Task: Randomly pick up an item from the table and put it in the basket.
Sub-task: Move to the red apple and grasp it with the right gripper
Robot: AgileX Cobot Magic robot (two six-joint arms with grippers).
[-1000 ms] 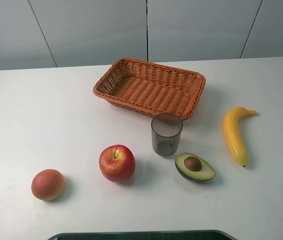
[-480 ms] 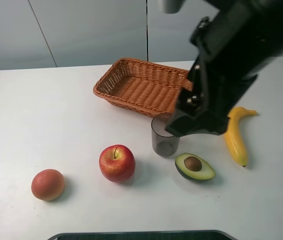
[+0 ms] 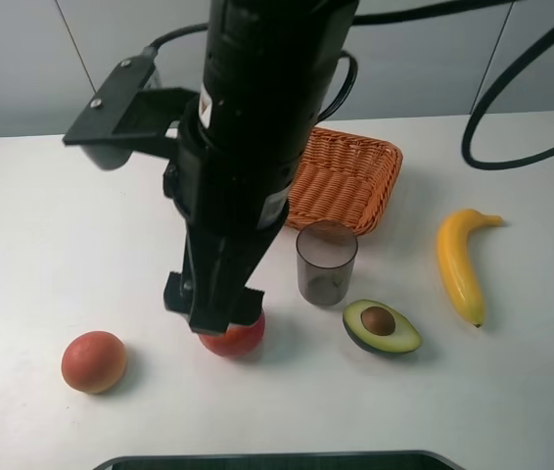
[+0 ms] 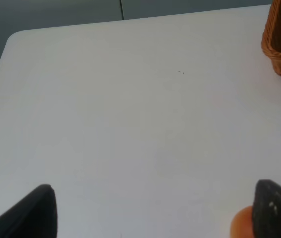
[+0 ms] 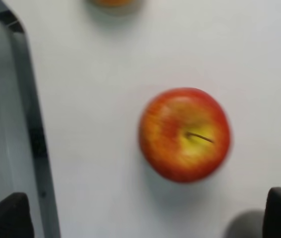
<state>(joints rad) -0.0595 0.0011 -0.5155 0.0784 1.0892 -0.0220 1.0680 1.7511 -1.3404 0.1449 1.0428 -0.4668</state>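
Observation:
The red apple [image 5: 185, 134] with yellow streaks and a short stem lies on the white table [image 3: 42, 225]. In the high view only its lower edge [image 3: 233, 340] shows under my right arm. My right gripper [image 5: 143, 215] hangs above the apple, open and empty, with the apple ahead of its dark fingertips [image 5: 6, 218]. In the high view this gripper [image 3: 215, 311] reaches across to the left of the middle. The wicker basket [image 3: 350, 181] stands at the back, half hidden by the arm. My left gripper [image 4: 153, 213] is open and empty above bare table.
A grey cup [image 3: 326, 262] stands in front of the basket. A halved avocado [image 3: 382, 327] and a banana [image 3: 458, 262] lie to the right. An orange-pink fruit [image 3: 93, 361] lies at the front left, also by my left fingertip [image 4: 240, 225]. The table's front edge [image 5: 31, 139] is near.
My right arm has swung in from the right, across the cup and basket, to above the apple. It now hides most of the apple and half the basket.

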